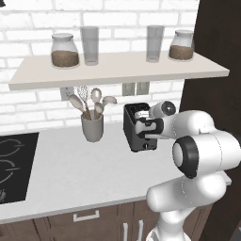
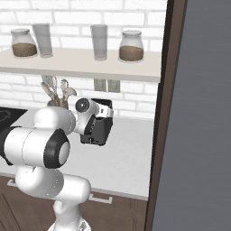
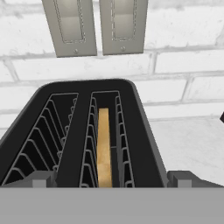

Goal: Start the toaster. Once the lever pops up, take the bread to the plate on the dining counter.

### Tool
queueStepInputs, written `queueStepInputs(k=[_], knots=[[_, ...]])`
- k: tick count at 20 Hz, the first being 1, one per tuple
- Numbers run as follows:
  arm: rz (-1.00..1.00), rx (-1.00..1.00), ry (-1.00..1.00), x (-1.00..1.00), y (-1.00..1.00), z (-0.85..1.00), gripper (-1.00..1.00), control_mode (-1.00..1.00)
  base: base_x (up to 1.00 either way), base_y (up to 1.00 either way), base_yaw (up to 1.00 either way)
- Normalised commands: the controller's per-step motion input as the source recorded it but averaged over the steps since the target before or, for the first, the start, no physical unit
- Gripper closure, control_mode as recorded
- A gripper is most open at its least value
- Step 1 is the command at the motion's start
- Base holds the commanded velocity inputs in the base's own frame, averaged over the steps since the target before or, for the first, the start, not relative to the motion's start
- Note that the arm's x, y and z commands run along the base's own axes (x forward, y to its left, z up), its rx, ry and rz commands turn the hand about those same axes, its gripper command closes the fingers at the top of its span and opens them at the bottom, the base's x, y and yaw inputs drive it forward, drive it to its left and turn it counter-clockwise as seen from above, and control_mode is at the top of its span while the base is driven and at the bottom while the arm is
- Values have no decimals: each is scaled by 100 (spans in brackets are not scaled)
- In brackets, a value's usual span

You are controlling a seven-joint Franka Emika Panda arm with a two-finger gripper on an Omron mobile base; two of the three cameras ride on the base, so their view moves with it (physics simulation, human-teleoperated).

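Observation:
The dark grey toaster (image 3: 78, 131) stands on the speckled worktop against the brick wall, with its two slots facing up. A pale tan slice of bread (image 3: 103, 146) sits on edge deep in the right slot; the left slot is empty. My gripper (image 3: 111, 180) hovers at the toaster's near end, open, its fingertips (image 3: 39, 179) wide apart, the left one over the left slot and the right one by the body's right edge, and holding nothing. From the base, the hand (image 1: 142, 128) covers the toaster's (image 1: 134, 117) front face. The lever is hidden. The plate and the dining counter are out of view.
A grey utensil cup (image 1: 92, 127) with spoons stands left of the toaster. A black hob (image 1: 12, 160) lies at the far left. Above runs a shelf (image 1: 117, 68) with jars and glasses. A tall dark cabinet wall (image 2: 198, 113) closes off the right side.

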Motion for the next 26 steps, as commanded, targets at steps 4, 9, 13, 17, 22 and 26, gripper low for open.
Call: queueStepInputs(k=[4, 9, 13, 17, 22, 26], knots=[[0, 0, 0, 0, 0, 0, -100, -100, 0, 0, 0], [0, 0, 0, 0, 0, 0, -100, -100, 0, 0, 0], [0, 0, 0, 0, 0, 0, -100, -100, 0, 0, 0], [0, 0, 0, 0, 0, 0, -100, -100, 0, 0, 0], [0, 0, 0, 0, 0, 0, -100, -100, 0, 0, 0], [0, 0, 0, 0, 0, 0, -100, -100, 0, 0, 0]])
